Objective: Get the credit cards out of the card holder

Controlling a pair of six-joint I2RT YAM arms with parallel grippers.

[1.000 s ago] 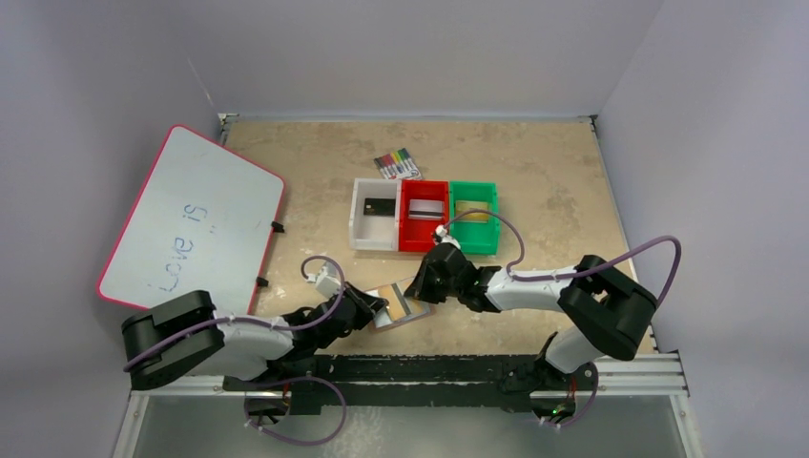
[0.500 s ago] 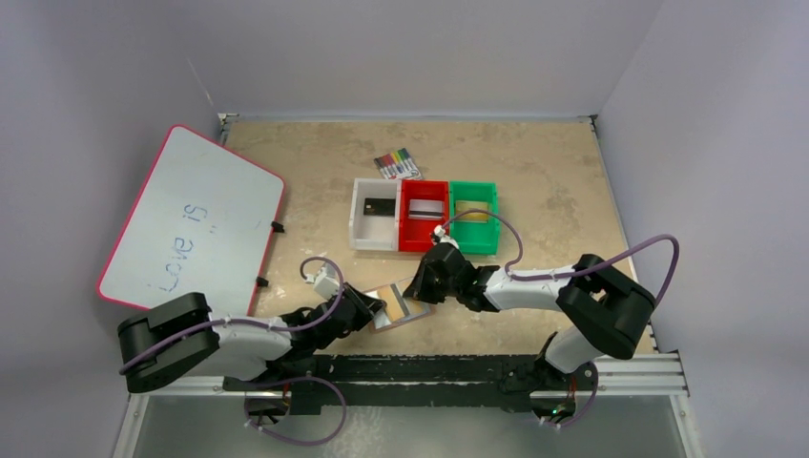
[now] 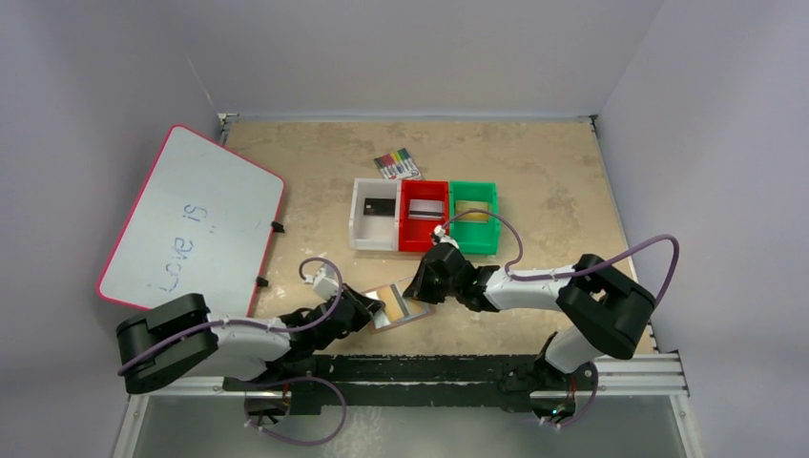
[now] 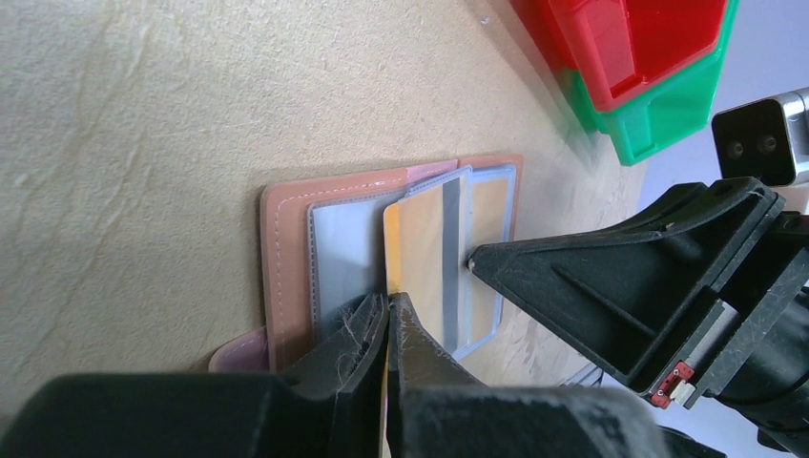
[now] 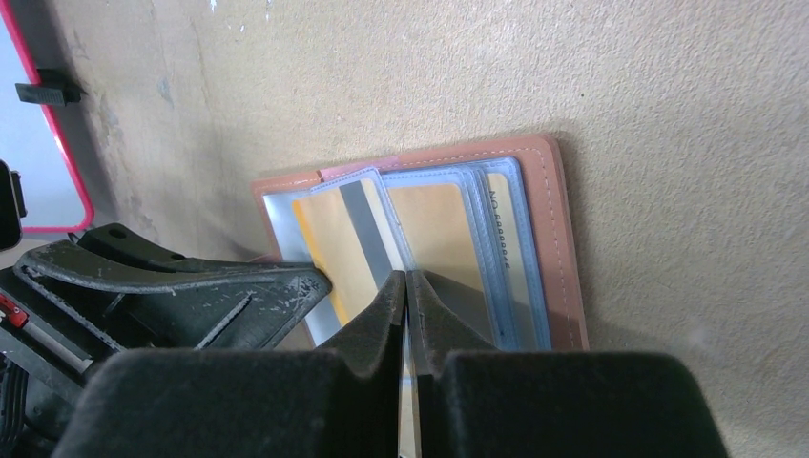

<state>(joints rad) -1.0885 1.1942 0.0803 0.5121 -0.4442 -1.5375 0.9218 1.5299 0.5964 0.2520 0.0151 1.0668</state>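
The tan-brown card holder (image 3: 412,311) lies open on the table between my two grippers. A gold credit card (image 4: 420,250) with a grey stripe sticks partly out of its left clear pocket. My left gripper (image 4: 388,303) is shut on that card's near edge. My right gripper (image 5: 405,279) is shut on a clear pocket sleeve (image 5: 382,205) at the fold of the card holder (image 5: 565,239). Another gold card (image 5: 434,224) sits inside the right pocket. In the top view the left gripper (image 3: 378,309) and right gripper (image 3: 418,291) are a little apart over the holder.
Behind the holder stand a white bin (image 3: 359,221) with a black card (image 3: 379,205), a red bin (image 3: 408,221) with a silver card, and a green bin (image 3: 474,235) with a gold card. A marker pack (image 3: 397,163) lies farther back. A red-rimmed whiteboard (image 3: 191,221) fills the left.
The left arm's elbow has shifted slightly to the left. The card holder and both grippers stay where they were.
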